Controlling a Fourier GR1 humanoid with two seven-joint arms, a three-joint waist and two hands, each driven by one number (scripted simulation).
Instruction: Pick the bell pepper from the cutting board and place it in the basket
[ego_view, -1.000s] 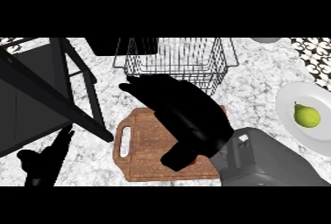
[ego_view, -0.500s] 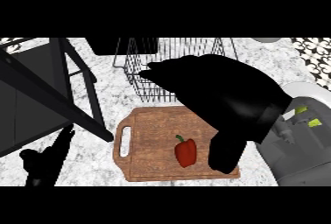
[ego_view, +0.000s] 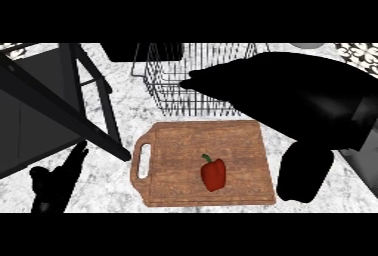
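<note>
The red bell pepper (ego_view: 213, 173) with a green stem lies on the wooden cutting board (ego_view: 193, 140), right of the board's middle, with nothing touching it. My right hand (ego_view: 295, 95) fills the upper right, close to the camera. Its straight fingers (ego_view: 199, 81) reach left over the near side of the wire basket (ego_view: 165, 75), and its thumb (ego_view: 303, 172) hangs down beside the board's right edge. It is open and holds nothing. My left hand (ego_view: 60, 177) rests open at the lower left, fingers up, well left of the board.
A black frame with slanted bars (ego_view: 96, 117) crosses the left side, its foot ending near the board's handle slot (ego_view: 143, 160). A dark object (ego_view: 133, 51) stands behind the basket. The marble counter (ego_view: 155, 112) shows between board and basket.
My right hand lifted off the bell pepper and swung up and right away from the board, empty. The pepper, covered a second ago, now lies in plain sight on the board. The left hand stayed put.
</note>
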